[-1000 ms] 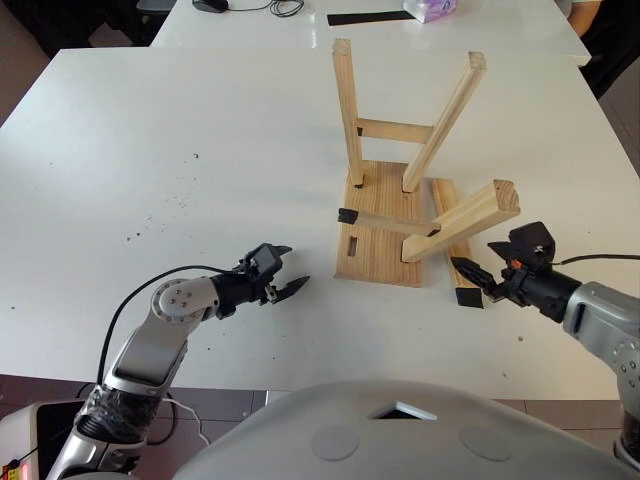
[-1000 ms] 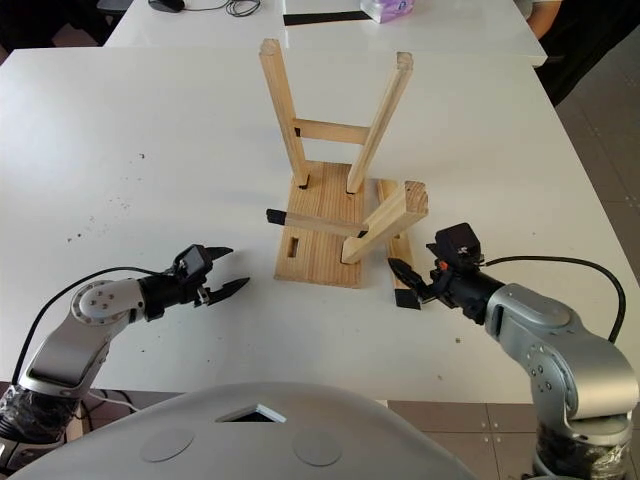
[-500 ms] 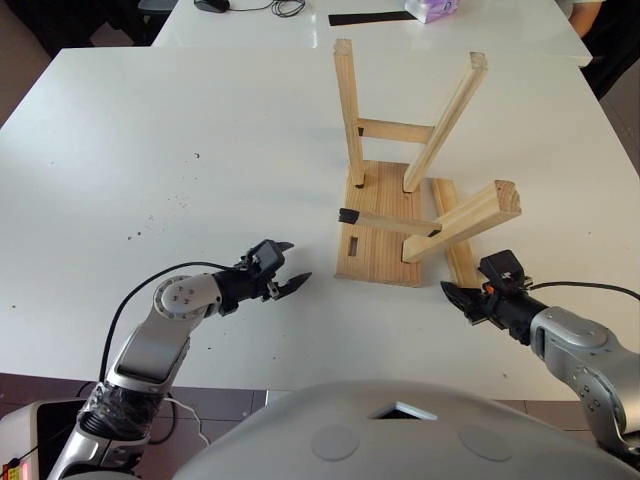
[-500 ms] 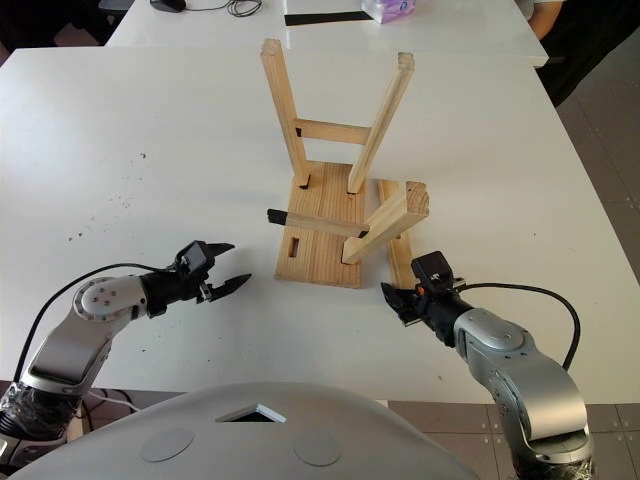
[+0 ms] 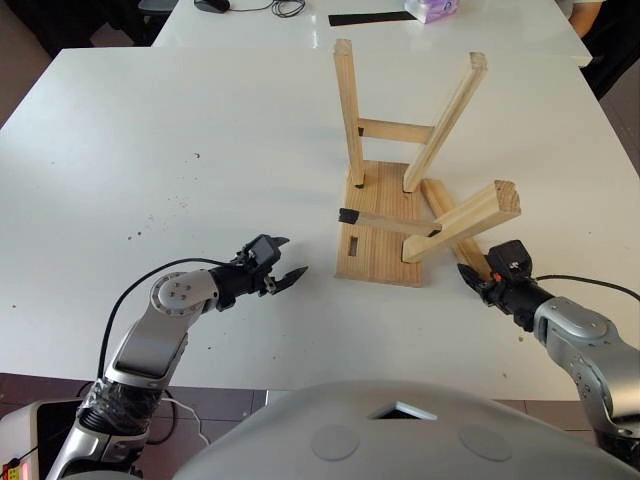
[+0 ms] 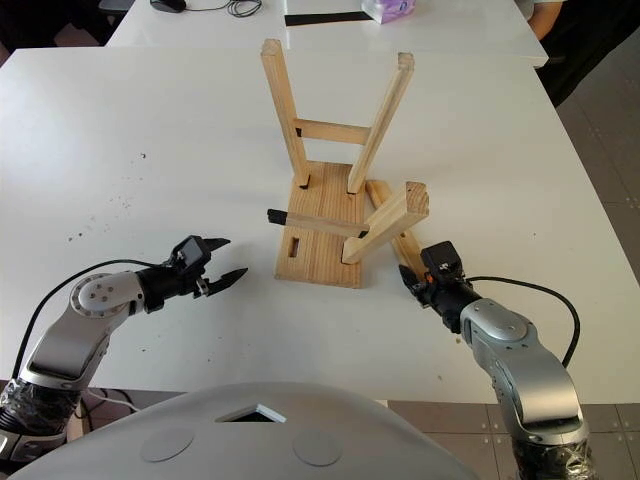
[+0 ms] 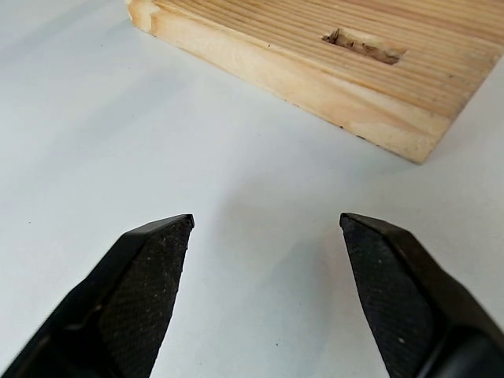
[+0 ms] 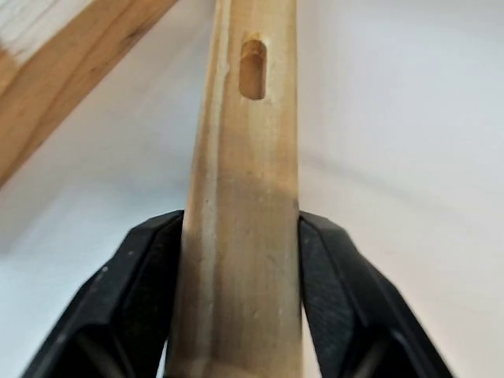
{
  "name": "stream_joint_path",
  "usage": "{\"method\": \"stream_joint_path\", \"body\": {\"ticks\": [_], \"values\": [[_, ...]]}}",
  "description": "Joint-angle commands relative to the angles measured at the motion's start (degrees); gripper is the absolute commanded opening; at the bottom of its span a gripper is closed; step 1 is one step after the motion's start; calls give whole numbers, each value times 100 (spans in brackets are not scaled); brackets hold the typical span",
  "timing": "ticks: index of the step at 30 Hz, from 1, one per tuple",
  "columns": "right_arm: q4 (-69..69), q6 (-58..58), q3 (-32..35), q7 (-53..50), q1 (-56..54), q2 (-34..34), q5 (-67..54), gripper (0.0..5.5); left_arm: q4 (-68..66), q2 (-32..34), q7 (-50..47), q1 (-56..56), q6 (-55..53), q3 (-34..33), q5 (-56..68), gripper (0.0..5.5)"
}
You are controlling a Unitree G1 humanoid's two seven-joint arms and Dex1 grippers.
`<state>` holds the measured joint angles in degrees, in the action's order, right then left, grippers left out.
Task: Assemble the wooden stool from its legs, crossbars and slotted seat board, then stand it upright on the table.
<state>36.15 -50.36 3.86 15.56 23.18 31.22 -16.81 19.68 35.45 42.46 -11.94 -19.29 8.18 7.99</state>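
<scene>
While pinching the loose leg (image 8: 244,142) tight in the right gripper (image 8: 240,228), just right of the seat board (image 5: 380,262), looks like mid leg-fitting. Got the left gripper (image 7: 268,224) parked, fingers (image 7: 138,291) spread wide, off the board's near-left corner. Next probably needs lifting, tipping upright, lining up with a free slot (image 7: 364,46).

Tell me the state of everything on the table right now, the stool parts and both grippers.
seat board: flat on the table, a near slot empty.
upright legs: standing on the board, joined by a crossbar.
third leg: tilted at the board's right edge.
loose leg: beside the board, near end clamped.
left gripper: open, empty.
right gripper: shut on the loose leg.
</scene>
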Motion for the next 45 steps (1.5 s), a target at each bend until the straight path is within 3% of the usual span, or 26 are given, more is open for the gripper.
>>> {"method": "stream_joint_path", "body": {"ticks": [1,6,12,16,19,26,31,45], "values": [[-529,139,86,-68,18,-71,210,213,-62,41,9,136,-22,-167,83,346],[-901,566,344,-61,-353,-106,287,212,-147,6,-9,471,-156,-777,551,346],[-1432,1302,1444,356,-2023,241,-190,211,53,-171,-459,1619,-872,-1991,1795,346],[-1372,1015,2487,838,-3698,335,-1944,211,535,-394,-818,2488,-1653,-2489,3219,346],[-891,550,2767,1179,-4307,482,-3644,211,828,-464,-927,2737,-1986,-2503,3926,346],[-238,-48,2829,2176,-4651,1631,-6273,211,1288,-421,-875,3341,-2395,-2365,5412,346],[-318,-134,2412,2553,-4805,2130,-6782,211,1561,-372,-1044,3672,-2496,-2304,6365,346],[-214,-121,2037,2958,-4524,2415,-7076,211,1941,-287,-1693,3934,-2190,-2178,7984,346]]}}
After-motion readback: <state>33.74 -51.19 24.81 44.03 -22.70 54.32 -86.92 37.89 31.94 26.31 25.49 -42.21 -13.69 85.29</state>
